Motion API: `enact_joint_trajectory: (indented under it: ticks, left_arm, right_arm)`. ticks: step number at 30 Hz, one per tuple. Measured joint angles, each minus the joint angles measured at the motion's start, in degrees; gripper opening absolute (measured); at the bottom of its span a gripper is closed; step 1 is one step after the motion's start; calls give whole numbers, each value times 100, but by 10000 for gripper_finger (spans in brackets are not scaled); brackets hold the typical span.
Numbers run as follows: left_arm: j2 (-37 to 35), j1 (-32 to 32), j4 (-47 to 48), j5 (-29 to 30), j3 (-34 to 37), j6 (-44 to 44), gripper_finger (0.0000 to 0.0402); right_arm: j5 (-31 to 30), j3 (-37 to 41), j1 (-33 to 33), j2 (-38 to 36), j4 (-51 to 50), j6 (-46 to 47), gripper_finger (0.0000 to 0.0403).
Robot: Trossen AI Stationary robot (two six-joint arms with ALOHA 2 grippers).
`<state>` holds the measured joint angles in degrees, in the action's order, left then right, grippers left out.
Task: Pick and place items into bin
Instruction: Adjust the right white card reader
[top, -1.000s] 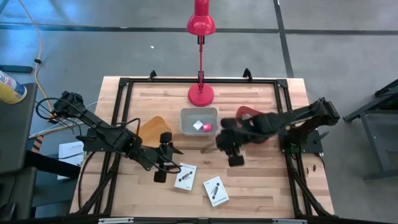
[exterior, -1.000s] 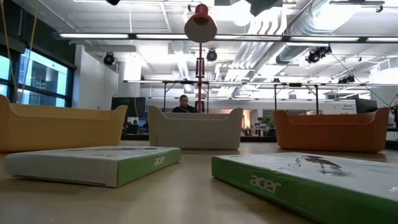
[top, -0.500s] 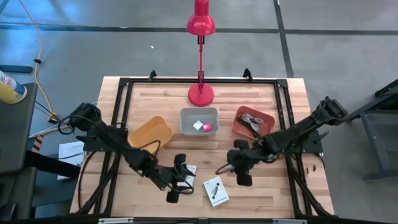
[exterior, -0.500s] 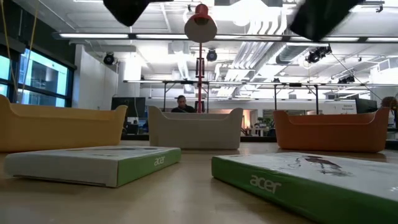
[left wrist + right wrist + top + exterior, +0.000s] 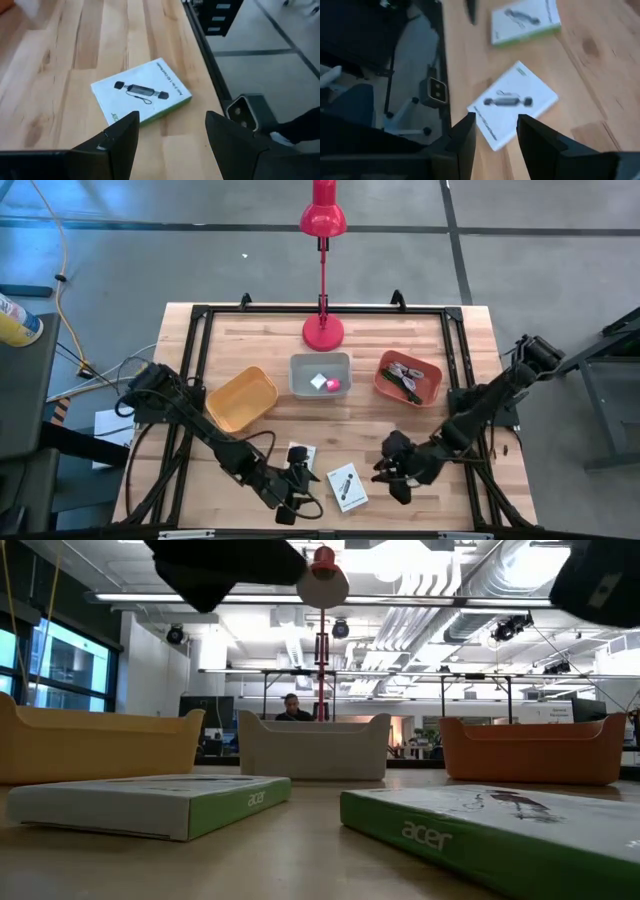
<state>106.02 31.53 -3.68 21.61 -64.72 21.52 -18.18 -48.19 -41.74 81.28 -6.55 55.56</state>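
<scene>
- Two white cards with black print are seen lying flat on the wooden tabletop near its front edge: one card and a second card just beside it, apart.
- In the high view, both cards' long axes are tilted diagonally.
- The left end effector is held by the first card, fingers apart, nothing between them.
- The right end effector is held near the second card, fingers apart and empty.
- A pink cube and a white cube are seen inside the grey bin.
- A dark stick lies diagonally in the orange bin.
- The yellow bin stands at the left.
</scene>
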Motion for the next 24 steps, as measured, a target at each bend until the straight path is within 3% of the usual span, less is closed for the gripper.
enact_joint_trajectory:
  ticks: [4,11,19,24]
  left_arm:
    - [208,-2,11,41,-228,95,216]
    - [314,-47,-9,378,-496,177,216]
    - [313,-37,-224,377,-497,825,216]
    - [315,-38,-217,479,-495,881,216]
  right_arm:
    - [-337,-2,-213,0,434,-582,133]
    - [-246,-4,-451,132,808,-1465,133]
    - [260,-6,-469,1052,1572,-2426,133]
    - [211,-6,-339,1543,1910,-2670,133]
